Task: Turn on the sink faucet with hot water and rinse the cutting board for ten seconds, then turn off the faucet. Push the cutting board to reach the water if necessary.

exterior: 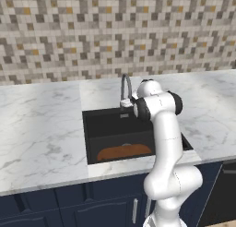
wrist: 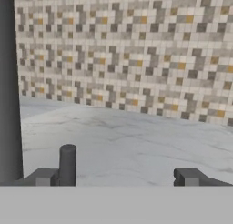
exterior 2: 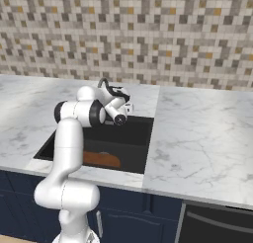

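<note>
Gripper jaws spread wide, faucet handle btwn. Sink faucet just beside hand, 9 o'clock in hand view. Cutting board flat at sink front wall, 6 o'clock from spout.

Kitchen: tiled backsplash, marble counter, sink.

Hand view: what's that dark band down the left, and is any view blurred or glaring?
Hand view: the band is probably the faucet, very close, soft-edged; wall tiles behind stay sharp. Left base view: even light, no glare; the cutting board shows clearly in the dark sink. Right base view: same flat light, the arm hides part of the board.
</note>
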Controlling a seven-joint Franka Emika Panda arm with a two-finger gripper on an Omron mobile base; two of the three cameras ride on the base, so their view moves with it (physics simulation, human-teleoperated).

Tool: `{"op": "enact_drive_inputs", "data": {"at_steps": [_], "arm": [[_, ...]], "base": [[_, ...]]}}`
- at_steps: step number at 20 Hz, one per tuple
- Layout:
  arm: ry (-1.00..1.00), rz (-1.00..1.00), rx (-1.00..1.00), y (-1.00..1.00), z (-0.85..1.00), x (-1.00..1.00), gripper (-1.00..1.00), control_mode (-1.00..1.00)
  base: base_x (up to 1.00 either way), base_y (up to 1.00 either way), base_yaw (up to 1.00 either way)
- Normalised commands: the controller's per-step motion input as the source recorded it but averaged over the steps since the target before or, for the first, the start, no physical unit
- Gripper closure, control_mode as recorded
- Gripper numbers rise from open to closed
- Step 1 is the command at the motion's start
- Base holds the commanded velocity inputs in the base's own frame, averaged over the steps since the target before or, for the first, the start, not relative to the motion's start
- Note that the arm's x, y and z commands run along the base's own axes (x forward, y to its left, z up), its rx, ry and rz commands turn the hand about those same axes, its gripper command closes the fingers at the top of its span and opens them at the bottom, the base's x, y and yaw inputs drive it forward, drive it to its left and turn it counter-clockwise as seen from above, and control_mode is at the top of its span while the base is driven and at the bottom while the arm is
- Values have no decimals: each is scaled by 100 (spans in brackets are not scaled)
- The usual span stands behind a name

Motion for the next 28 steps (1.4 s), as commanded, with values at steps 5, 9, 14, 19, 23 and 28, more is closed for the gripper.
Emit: {"op": "enact_drive_inputs", "data": {"at_steps": [5,9,14,19,23,28], "arm": [[0,0,0,0,0,7,-100,-100],[0,0,0,0,0,7,-100,-100],[0,0,0,0,0,1,-100,-100],[0,0,0,0,0,1,-100,-100],[0,0,0,0,0,3,-100,-100],[0,0,0,0,0,0,-100,-100]], "base": [[0,0,0],[0,0,0],[0,0,0],[0,0,0],[0,0,0],[0,0,0]]}}
